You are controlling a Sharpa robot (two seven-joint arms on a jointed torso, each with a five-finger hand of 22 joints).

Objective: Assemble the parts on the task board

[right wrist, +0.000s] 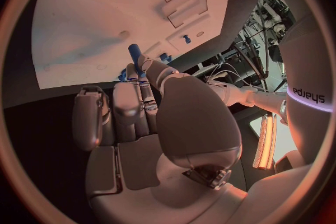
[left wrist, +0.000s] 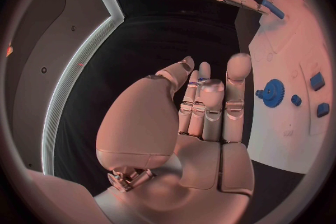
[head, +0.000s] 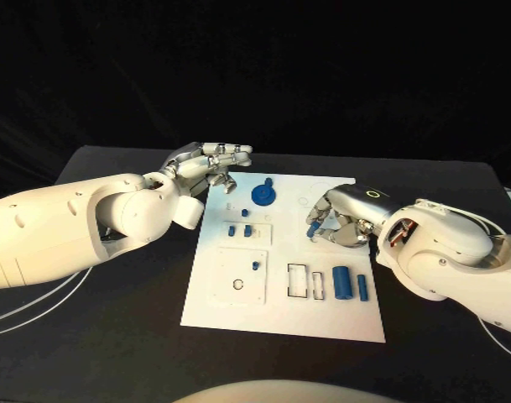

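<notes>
Head view puts the right hand (head: pixel 334 220) over the task board (head: pixel 328 323), to the right of the blue gear (head: pixel 261 196), pinching a blue peg (head: pixel 313 227) at its fingertips. The left hand (head: pixel 211 164) hovers just beyond the board's far left corner, holding nothing. I judge the peg is being carried; next, align the peg over its hole.

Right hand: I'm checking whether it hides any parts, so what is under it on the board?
The right silver hand pinches a small blue cylindrical peg over the white task board. Bare white board shows around it; whatever lies directly beneath the palm is covered.
</notes>
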